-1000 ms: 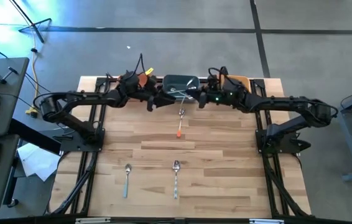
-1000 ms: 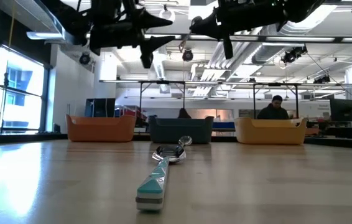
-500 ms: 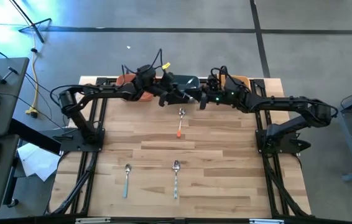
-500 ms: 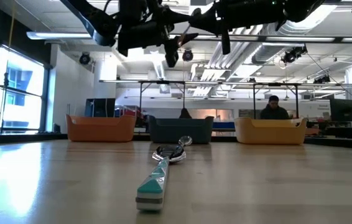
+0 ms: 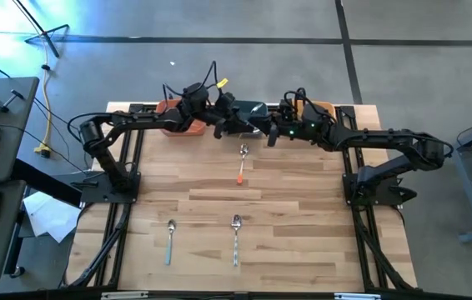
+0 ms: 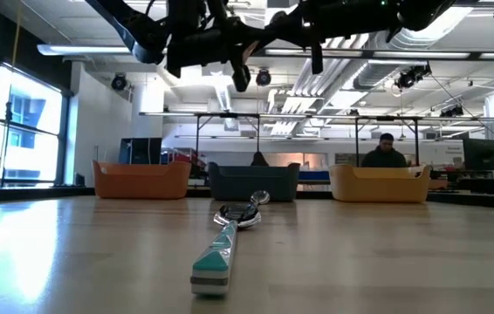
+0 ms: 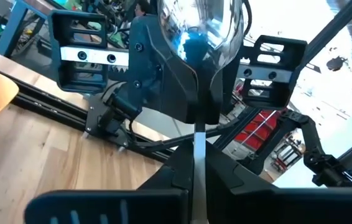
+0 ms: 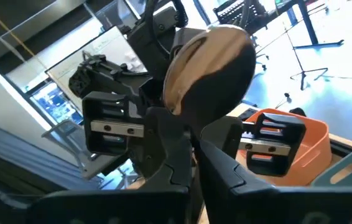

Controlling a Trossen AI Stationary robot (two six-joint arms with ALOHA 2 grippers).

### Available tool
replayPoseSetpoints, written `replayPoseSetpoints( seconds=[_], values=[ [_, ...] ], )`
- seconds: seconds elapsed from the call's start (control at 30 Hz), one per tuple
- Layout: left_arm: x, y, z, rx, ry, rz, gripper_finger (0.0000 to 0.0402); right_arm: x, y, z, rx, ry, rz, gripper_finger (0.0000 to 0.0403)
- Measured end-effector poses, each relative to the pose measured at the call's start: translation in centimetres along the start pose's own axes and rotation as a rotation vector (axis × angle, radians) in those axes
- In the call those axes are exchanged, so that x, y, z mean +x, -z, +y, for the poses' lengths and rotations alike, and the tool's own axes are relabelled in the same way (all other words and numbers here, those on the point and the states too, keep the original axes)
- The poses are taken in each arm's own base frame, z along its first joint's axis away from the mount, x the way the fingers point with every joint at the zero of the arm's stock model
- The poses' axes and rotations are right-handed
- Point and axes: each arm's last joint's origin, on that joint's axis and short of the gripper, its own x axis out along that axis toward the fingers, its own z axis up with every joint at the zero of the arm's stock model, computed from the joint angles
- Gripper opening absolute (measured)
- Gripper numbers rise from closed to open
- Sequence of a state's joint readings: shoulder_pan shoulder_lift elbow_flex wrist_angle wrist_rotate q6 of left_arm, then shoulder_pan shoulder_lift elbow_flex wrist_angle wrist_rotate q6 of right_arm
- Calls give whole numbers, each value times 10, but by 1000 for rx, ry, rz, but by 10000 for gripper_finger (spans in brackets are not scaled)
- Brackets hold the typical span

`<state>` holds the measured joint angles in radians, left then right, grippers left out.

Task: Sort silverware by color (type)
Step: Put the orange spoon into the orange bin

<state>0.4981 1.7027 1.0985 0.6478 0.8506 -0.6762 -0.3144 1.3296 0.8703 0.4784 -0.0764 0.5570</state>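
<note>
Left gripper (image 5: pixel 240 126) now closer to right gripper (image 5: pixel 263 132) over teal bowl (image 5: pixel 253 109) | both fingers clamped on one silver spoon (image 7: pixel 196 25); handle mostly hidden | orange-handled spoon (image 5: pixel 242 165) mid-worktop (image 5: pixel 303 217) | two utensils near front edge.

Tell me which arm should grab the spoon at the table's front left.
Left, likely: the front-left spoon lies on its side, though left gripper holds a shiny spoon, right gripper the same spoon.

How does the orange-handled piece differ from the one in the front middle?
The orange-handled piece lies mid-table, close to the bowls; the front-middle piece lies by the near edge. The front-middle piece's handle is light blue, the other's orange. Both lie flat, heads toward the bowls.
</note>
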Motion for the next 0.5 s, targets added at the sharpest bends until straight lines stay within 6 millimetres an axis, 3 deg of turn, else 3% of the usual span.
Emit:
replayPoseSetpoints(
  seconds=[0.3, 0.5],
  values=[
    [-17, -11, 3, 6, -48, -23, 3, 0, -3, -5, 9, 79, -45, 110],
    [-53, -24, 0, 37, -200, 3, 3, -5, -12, -13, 7, 112, -73, 142]
  ],
)
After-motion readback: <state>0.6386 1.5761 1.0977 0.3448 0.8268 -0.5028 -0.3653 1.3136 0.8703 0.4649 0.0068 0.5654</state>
